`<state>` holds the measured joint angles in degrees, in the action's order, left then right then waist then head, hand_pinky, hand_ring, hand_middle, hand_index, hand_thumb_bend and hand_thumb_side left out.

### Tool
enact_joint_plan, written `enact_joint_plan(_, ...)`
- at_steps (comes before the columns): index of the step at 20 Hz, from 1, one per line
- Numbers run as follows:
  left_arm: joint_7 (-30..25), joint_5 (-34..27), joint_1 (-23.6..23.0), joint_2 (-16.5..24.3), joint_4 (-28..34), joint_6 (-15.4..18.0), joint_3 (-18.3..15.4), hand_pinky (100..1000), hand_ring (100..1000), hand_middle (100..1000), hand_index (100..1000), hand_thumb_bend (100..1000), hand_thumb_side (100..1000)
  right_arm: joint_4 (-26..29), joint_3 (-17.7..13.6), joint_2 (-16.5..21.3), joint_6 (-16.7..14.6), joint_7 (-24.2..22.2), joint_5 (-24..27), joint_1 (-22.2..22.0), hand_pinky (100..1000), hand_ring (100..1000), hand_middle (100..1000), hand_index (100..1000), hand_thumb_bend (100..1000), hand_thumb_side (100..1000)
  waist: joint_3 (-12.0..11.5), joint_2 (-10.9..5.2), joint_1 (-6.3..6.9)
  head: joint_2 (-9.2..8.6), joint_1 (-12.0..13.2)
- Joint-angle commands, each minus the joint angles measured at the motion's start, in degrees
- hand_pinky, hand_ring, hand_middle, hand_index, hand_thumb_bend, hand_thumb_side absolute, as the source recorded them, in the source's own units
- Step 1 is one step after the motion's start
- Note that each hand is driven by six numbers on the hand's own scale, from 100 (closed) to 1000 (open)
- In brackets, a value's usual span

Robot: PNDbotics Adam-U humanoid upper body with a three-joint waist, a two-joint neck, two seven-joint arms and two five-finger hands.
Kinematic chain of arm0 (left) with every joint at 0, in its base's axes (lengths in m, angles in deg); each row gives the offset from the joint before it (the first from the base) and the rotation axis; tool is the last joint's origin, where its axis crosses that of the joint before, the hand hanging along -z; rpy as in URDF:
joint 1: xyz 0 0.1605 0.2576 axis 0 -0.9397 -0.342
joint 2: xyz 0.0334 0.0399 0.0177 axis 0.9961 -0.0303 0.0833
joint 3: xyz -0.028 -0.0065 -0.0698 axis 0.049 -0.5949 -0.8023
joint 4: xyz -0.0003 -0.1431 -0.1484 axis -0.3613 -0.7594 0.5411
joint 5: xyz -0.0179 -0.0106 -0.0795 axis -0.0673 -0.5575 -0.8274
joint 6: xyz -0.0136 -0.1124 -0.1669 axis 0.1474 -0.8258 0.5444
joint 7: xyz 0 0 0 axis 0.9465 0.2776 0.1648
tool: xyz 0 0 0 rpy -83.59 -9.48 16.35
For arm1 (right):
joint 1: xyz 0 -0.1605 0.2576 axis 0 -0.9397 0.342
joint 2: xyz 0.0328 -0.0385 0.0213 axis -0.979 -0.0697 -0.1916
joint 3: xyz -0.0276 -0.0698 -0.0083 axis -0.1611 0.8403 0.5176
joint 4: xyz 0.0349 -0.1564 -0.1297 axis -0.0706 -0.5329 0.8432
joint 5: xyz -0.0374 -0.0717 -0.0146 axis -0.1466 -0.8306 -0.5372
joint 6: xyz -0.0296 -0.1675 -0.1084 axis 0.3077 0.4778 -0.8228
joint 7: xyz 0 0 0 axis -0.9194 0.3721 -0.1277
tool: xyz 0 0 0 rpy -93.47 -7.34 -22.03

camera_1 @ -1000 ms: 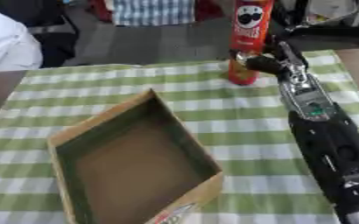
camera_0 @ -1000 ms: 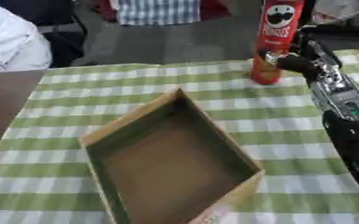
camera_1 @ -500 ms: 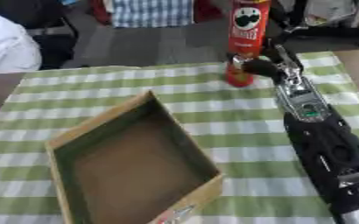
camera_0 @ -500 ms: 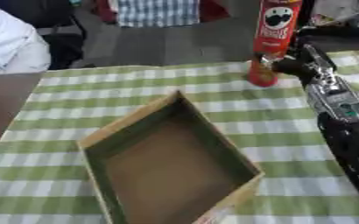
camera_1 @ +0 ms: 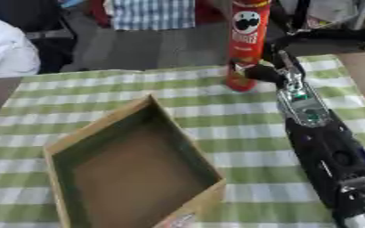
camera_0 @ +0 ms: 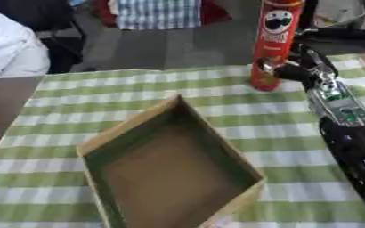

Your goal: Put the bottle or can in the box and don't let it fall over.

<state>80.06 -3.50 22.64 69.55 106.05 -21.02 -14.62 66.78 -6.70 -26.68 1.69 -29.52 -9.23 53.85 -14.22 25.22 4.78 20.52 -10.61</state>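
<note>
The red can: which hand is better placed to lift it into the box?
The right hand: it already touches the red can near its base. No left hand is visible.

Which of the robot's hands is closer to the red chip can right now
The right. The right hand is at the red chip can's lower part, on its right side, fingers against it. The left hand shows in neither view.

The robot's right arm point(camera_1: 326, 151) is mostly glossy black. Its forearm carries a silver section with small green markings, ending in a dark right hand point(camera_0: 291, 71).
</note>
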Motion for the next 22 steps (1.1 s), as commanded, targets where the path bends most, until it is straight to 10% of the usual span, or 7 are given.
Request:
enact_joint_plan(1, -0.25, -0.24, 0.65, 1.09, 0.96, 0.03, -0.21, 703, 789, 770, 798, 556, 685, 0.32, -0.46, 1.64, -0.13, 0.55, -0.37, 1.73, 985, 983, 939, 919, 519, 100, -0.26, -0.98, 0.05, -1.08, -0.55)
enact_joint_plan(14, -0.38, -0.20, 0.91, 1.00, 1.16, -0.16, -0.14, 699, 789, 768, 795, 550, 687, 0.05, -0.61, 1.74, -0.68, 1.08, -0.17, 2.63, 991, 982, 928, 854, 517, 100, -0.80, -0.21, 0.15, -1.07, -0.95)
enact_joint_plan(20, -0.29, -0.15, 0.77, 0.94, 1.23, -0.12, -0.21, 697, 788, 768, 793, 546, 687, 1.58, 0.00, 2.97, -1.06, -0.65, 3.96, 1.76, 1000, 1000, 938, 661, 107, 100, -0.71, -0.25, 0.07, 0.14, -0.80)
enact_joint_plan(22, -0.28, -0.12, 0.70, 0.91, 1.23, -0.11, -0.24, 696, 788, 768, 793, 545, 686, 2.01, 0.10, 3.11, -1.05, -0.28, 5.01, 1.63, 1000, 1000, 957, 596, 100, 100, -0.66, -0.32, 0.07, 0.44, -0.79)
